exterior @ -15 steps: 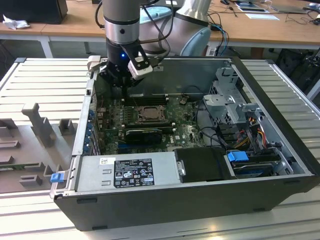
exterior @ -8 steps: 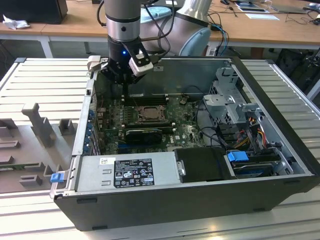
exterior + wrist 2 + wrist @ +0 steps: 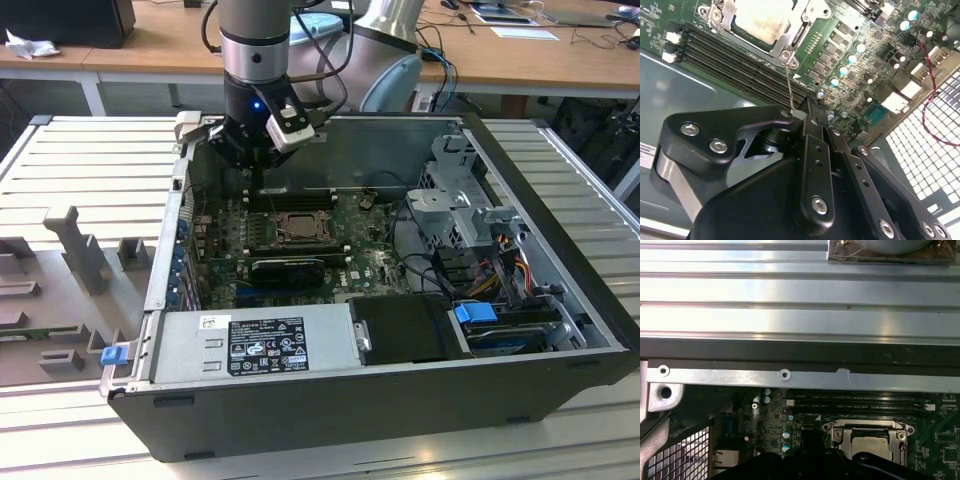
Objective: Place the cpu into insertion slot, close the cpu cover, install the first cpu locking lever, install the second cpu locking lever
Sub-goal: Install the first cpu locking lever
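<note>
Ribbed grey metal surface (image 3: 90, 150) carries an open black computer case (image 3: 400, 400) lying on its side. Down into the case reaches the arm (image 3: 255, 40), its black hand (image 3: 255, 170) hanging just behind the insertion slot (image 3: 258, 230) as the exterior view shows it, over the long black memory slots (image 3: 740, 60) that run beside that slot. Around the slot spreads the green circuit board (image 3: 365, 265).

The silver cover (image 3: 777, 50) lies flat down on the slot, and through its window shows the pale top of the cpu (image 3: 760, 20), seated in the slot. From a corner of the slot a thin wire lever (image 3: 788, 82) rises away from the board, and its flat end meets the tip of the hand. In the second wrist view the fingers (image 3: 812, 130) look pressed together there; whether the lever's end is pinched between them or only rests against them I cannot tell.
</note>
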You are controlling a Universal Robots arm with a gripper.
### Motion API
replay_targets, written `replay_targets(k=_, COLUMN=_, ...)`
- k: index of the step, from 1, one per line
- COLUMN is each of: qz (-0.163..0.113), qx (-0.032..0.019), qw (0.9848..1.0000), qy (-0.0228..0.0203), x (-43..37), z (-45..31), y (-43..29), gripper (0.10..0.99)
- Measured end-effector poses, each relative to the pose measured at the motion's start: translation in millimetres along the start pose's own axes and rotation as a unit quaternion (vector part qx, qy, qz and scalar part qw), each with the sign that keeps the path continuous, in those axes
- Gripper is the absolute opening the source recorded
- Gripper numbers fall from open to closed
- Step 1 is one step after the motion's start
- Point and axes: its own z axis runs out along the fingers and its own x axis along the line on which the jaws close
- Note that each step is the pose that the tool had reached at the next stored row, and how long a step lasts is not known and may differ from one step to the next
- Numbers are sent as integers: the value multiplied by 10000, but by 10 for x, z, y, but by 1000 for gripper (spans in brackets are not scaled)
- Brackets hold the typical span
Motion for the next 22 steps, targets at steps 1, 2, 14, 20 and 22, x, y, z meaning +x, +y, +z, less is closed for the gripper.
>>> replay_targets(k=1, qz=0, qx=0, qw=10000, qy=0, x=-23, z=-1, y=0, gripper=106)
replay_targets(k=2, qz=0, qx=0, qw=10000, qy=0, x=-36, z=-1, y=-1, gripper=106)
replay_targets(k=14, qz=0, qx=7, qw=10000, qy=0, x=-247, z=13, y=-3, gripper=106)
replay_targets(k=20, qz=-5, qx=-177, qw=9998, qy=-4, x=-432, z=49, y=-3, gripper=106)
replay_targets(k=22, qz=-5, qx=-179, qw=9998, qy=-5, x=-433, z=71, y=-4, gripper=106)
